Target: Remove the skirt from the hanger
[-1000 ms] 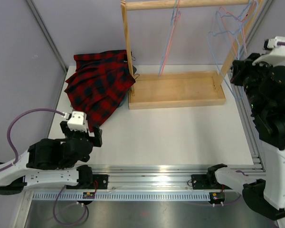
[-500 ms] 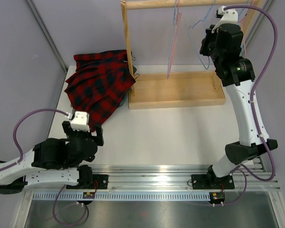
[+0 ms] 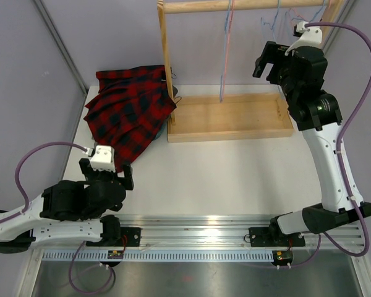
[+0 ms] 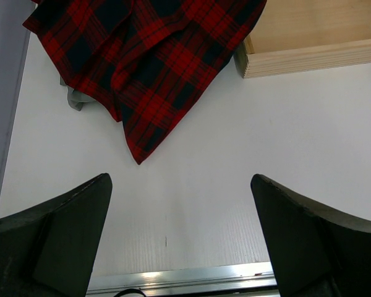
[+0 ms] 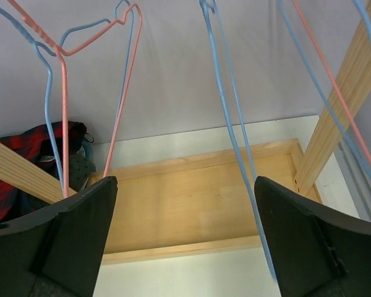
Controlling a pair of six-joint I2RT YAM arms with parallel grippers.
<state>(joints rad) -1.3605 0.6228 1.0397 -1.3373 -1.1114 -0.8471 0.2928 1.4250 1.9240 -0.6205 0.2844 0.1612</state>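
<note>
With the red-and-black plaid fabric skirt (image 3: 127,111) heaped on the white bench (image 3: 235,173) (seemingly free of any hanger), draw the wide-open right end effector (image 3: 267,62) straight back from the thin pink and blue wire hangers (image 5: 63,124), unsnagged; park the left end effector (image 4: 179,235), also wide, off the hem.

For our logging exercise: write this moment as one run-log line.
skirt: heaped on table beside rack | left end effector: open, empty, short of skirt | right end effector: open, empty, among wire hangers
</note>
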